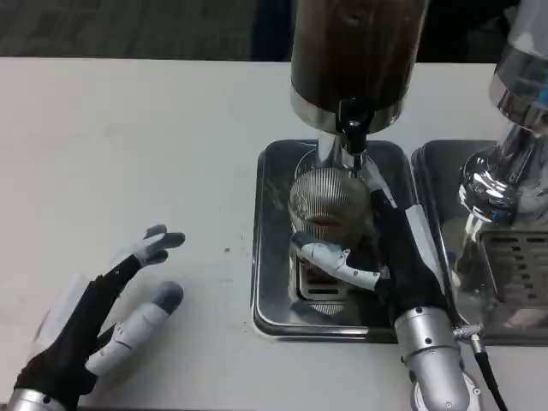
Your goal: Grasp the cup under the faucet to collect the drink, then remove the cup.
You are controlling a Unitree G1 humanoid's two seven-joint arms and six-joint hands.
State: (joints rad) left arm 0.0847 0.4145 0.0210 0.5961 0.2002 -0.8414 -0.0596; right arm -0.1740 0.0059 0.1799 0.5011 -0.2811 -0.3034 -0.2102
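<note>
— Where is the cup (328,204) located?

— It stands upright on the metal drip tray (272,257), directly below the faucet (352,135) of the dark drink dispenser (358,51). It is a clear ribbed cup, and some dark liquid shows in its lower part.

— State of the right hand (377,248)?

— Closing around the cup. The hand reaches in from the near right of the tray. One white finger (334,259) wraps across the cup's near face; the black part of the hand lies against the cup's right side, with a fingertip rising toward the faucet. The silver forearm (432,355) extends back over the tray's near edge.

— And the left hand (103,312)?

— Open and holding nothing. It hovers above the white tabletop (128,145), well apart from the tray, at the near left. Its fingers are spread and point toward the tray.

— Anything else on the tabletop?

— A second drip tray (428,171) sits just beside the first, on the right. A chrome-based second dispenser (505,163) stands on it. A slotted grate (518,265) shows on that tray.
</note>
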